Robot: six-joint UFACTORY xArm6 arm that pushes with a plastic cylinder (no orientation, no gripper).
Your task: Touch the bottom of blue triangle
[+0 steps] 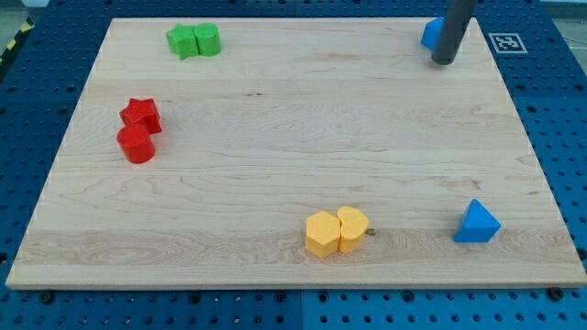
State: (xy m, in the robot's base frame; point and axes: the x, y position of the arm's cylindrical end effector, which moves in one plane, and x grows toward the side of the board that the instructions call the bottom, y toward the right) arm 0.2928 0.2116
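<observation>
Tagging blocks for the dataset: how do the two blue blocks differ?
The blue triangle sits near the view's bottom right, fully visible and far from my tip. The other blue block sits at the view's top right, mostly hidden behind the rod, right beside my tip; its shape can't be made out. Both are blue, on the wooden board.
</observation>
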